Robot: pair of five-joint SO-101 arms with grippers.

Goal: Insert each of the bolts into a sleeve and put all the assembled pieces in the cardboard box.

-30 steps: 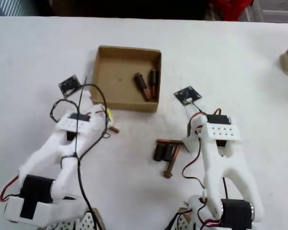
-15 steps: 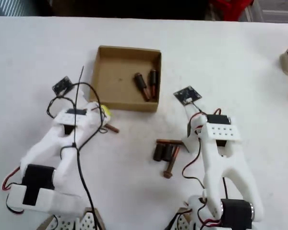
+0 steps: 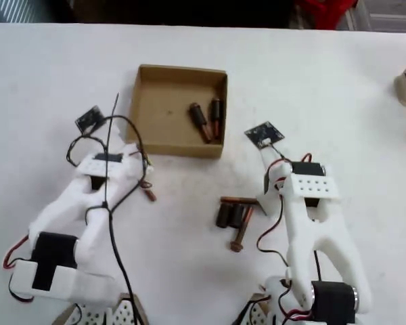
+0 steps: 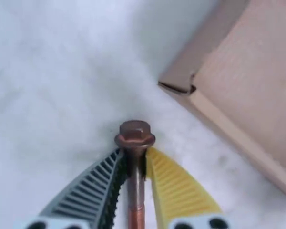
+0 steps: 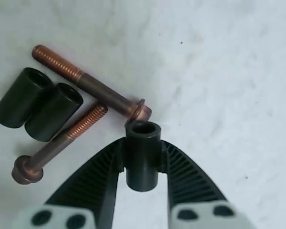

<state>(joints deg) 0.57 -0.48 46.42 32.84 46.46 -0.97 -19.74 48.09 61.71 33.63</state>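
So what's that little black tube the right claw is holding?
The sleeve is a short, smooth black cylinder, hollow, with one round open end in sight. It looks like dark metal or plastic. The right gripper is shut on its sides between two black ribbed fingers, open end pointing out past the tips, over the white table, close to the head of a copper bolt.

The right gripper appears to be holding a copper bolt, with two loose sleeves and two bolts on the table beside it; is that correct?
Not quite: the right gripper is shut on a black sleeve, not a bolt, as the right wrist view shows. Two loose sleeves and two bolts do lie on the table beside it.
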